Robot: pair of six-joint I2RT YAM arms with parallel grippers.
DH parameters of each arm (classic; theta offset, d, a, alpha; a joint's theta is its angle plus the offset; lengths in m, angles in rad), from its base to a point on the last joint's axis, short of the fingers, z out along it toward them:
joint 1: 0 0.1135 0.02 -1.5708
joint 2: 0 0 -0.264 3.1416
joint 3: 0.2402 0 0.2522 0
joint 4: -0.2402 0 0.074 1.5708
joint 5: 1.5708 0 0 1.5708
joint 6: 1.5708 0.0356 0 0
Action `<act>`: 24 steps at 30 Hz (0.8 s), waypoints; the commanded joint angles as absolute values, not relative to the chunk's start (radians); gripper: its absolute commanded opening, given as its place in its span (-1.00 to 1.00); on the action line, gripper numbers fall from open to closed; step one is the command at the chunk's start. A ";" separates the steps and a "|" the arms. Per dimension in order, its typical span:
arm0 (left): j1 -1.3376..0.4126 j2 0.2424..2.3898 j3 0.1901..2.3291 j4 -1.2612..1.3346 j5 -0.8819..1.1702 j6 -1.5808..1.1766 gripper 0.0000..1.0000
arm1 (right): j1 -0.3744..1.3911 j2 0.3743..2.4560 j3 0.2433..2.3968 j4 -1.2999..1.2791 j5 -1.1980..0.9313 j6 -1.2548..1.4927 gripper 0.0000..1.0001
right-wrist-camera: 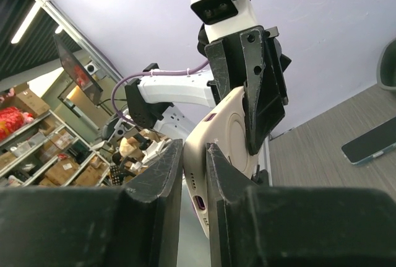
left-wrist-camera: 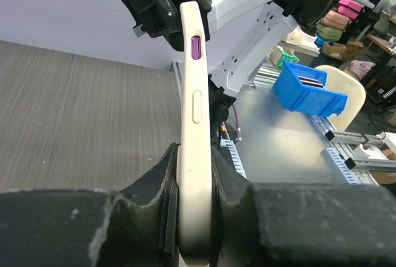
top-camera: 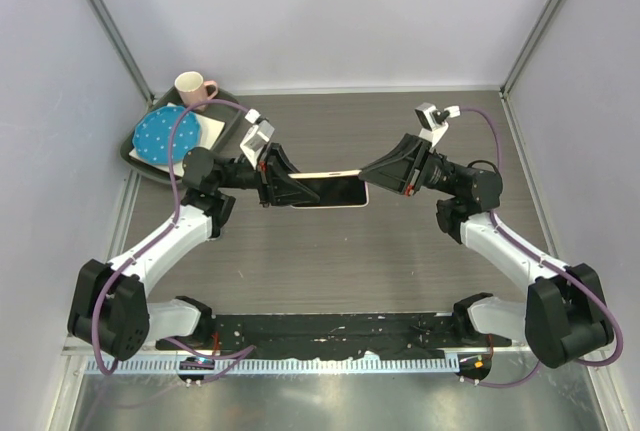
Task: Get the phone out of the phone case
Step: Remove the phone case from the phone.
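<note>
Your left gripper (left-wrist-camera: 197, 171) is clenched on the cream phone case (left-wrist-camera: 193, 93) held in mid-air, your right gripper (right-wrist-camera: 193, 150) straddles its far end with an unclear grip, and the dark phone (top-camera: 330, 192) seems to lie on the table (top-camera: 400, 271) beneath, so a careless release could drop the case onto it.

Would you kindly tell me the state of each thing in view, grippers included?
phone case: empty, held edge-on above the table.
phone: out of the case, lying flat.
left gripper: shut on the phone case.
right gripper: shut on the phone case.
mug: upright.
</note>
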State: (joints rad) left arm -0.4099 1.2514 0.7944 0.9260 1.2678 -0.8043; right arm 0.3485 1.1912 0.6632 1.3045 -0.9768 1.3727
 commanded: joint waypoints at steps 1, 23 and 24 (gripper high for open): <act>-0.405 1.220 0.808 0.966 1.252 -0.772 -0.99 | 0.351 1.196 0.693 1.491 -0.942 1.483 -0.56; -0.414 1.232 0.842 0.992 1.296 -0.781 -0.99 | 0.354 1.259 0.741 1.503 -0.959 1.617 -0.56; -0.416 1.230 0.847 0.994 1.298 -0.782 -0.99 | 0.354 1.261 0.742 1.500 -0.959 1.623 -0.56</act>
